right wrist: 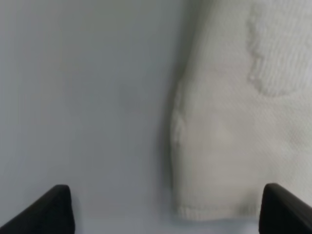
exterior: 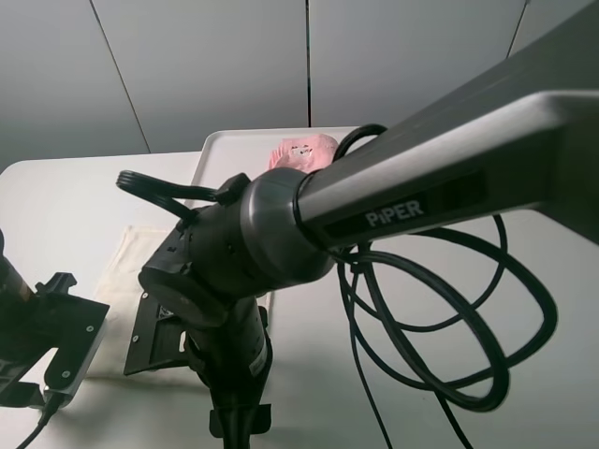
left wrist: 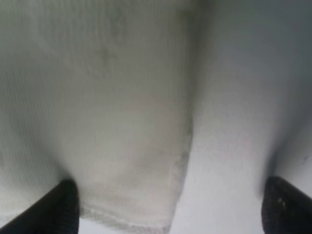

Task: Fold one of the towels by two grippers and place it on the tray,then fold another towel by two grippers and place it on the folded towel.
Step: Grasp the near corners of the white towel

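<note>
The cream-white towel (exterior: 131, 267) lies flat on the table, partly hidden behind my right arm (exterior: 281, 224). One of its corners (left wrist: 146, 195) shows between the wide-apart fingers of my open left gripper (left wrist: 168, 209); one fingertip (left wrist: 63, 207) is over the cloth, the other (left wrist: 287, 207) over bare table. My right gripper (right wrist: 165, 209) is open too, above another corner of the towel (right wrist: 219, 185), holding nothing. The pink towel (exterior: 304, 150) lies bunched on the white tray (exterior: 229, 145) at the back.
The right arm's PIPER-marked link and its looping black cables (exterior: 440, 318) fill most of the exterior high view. The left arm's wrist block (exterior: 51, 337) sits at the lower left. Bare white table (exterior: 56, 196) surrounds the towel.
</note>
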Controlling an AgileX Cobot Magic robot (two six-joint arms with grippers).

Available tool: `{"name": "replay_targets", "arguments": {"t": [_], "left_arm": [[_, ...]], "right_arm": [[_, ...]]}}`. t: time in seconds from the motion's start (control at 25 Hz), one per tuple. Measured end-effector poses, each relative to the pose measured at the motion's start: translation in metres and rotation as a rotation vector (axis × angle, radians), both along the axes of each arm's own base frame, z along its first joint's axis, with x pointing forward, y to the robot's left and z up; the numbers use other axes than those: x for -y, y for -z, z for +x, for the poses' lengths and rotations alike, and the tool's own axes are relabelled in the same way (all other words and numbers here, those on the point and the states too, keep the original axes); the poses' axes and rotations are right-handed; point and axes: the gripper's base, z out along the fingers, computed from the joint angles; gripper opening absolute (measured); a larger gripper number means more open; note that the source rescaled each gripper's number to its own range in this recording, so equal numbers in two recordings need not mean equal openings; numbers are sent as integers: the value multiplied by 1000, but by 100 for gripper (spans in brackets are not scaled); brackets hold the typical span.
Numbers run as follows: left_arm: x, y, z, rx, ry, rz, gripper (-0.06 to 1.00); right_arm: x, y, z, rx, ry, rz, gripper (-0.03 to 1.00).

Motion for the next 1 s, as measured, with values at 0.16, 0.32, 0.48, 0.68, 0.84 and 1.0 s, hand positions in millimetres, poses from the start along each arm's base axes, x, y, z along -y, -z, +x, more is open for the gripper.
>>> {"name": "replay_targets", "arguments": {"t": [0.16,0.32,0.48,0.68,0.84,1.0], "left_arm": [[0,0,0,0,-2,0,98],[0,0,0,0,-2,0,98],[0,0,0,0,-2,0,98],[0,0,0,0,-2,0,98],[0,0,0,0,-2,0,98],[0,0,0,0,-2,0,98]], "right_arm": [[-3,0,1,7,4,30,82],[-4,0,1,12,4,43,82],[-4,0,1,12,4,44,82],[-4,3,0,1,12,40,82],[-3,12,0,-8,12,16,82],[-3,12,0,-8,12,18,82]]}}
